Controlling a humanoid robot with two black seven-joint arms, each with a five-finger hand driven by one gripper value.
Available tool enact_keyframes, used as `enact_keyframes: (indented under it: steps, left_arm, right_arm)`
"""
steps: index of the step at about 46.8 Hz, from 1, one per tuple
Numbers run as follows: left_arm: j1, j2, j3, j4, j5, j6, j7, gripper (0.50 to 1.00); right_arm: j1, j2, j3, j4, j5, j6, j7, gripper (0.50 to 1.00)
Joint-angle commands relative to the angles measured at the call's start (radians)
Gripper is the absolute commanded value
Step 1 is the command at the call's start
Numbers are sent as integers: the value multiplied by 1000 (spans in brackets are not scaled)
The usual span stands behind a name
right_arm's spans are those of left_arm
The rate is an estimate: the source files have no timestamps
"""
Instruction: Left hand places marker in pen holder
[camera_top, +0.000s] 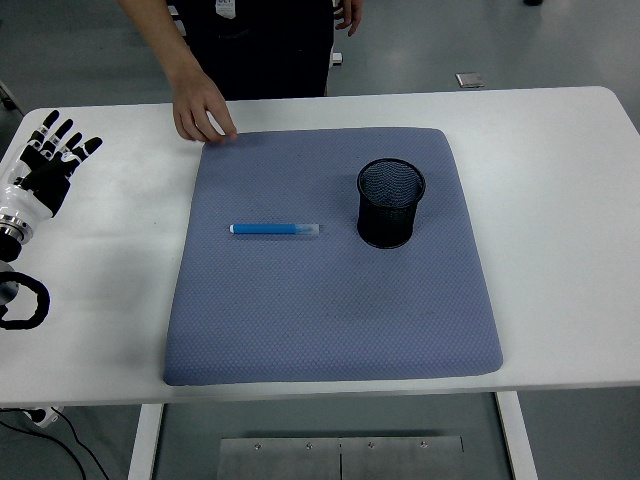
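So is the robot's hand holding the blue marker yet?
No, nothing is held. The left hand is open at the table's left edge, and the marker lies alone on the blue mat.

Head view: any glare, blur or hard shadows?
Head view: even, soft light; only a faint shadow beside the mesh pen holder; mild sheen on the white table; blue marker and left hand sharp; no obvious distortion.
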Motion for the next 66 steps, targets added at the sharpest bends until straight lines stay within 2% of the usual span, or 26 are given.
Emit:
enact_keyframes:
  steps: [1, 25, 28, 33, 39, 50, 54, 55, 58, 62, 66]
  left_arm:
    - [1, 0, 0, 0, 2, 0, 1, 1000]
    - [24, 3, -2, -1, 0, -14, 1, 1000]
    - [22, 2, -2, -1, -9, -44, 1, 1000]
    - [18, 2, -23, -1, -14, -129, 1, 1000]
    - [7, 6, -40, -6, -20, -146, 4, 1000]
    - [-21, 12, -28, 0, 25, -130, 2, 1000]
    - [-47, 21, -12, 0, 117, -100, 2, 1000]
    - [-62, 23, -5, 0, 184, -66, 2, 1000]
    - [-77, 23, -2, -3, 223, -37, 2, 1000]
    - [-93, 34, 12, -6, 235, -40, 1, 1000]
    - [-142, 58, 86, -11, 236, -52, 1, 1000]
  right_arm:
    - [0, 0, 0, 0, 0, 0, 0, 1000]
    - [0, 0, 0, 0, 0, 0, 0, 1000]
    - [0, 0, 0, 0, 0, 0, 0, 1000]
    - [0, 0, 0, 0, 0, 0, 0, 1000]
    - [0, 0, 0, 0, 0, 0, 0, 1000]
    - [0, 0, 0, 0, 0, 0, 0, 1000]
    - [0, 0, 0, 0, 0, 0, 0, 1000]
    - [0, 0, 0, 0, 0, 0, 0, 1000]
    - [0, 0, 0, 0, 0, 0, 0, 1000]
    - [0, 0, 0, 0, 0, 0, 0, 1000]
    - [0, 0, 0, 0, 0, 0, 0, 1000]
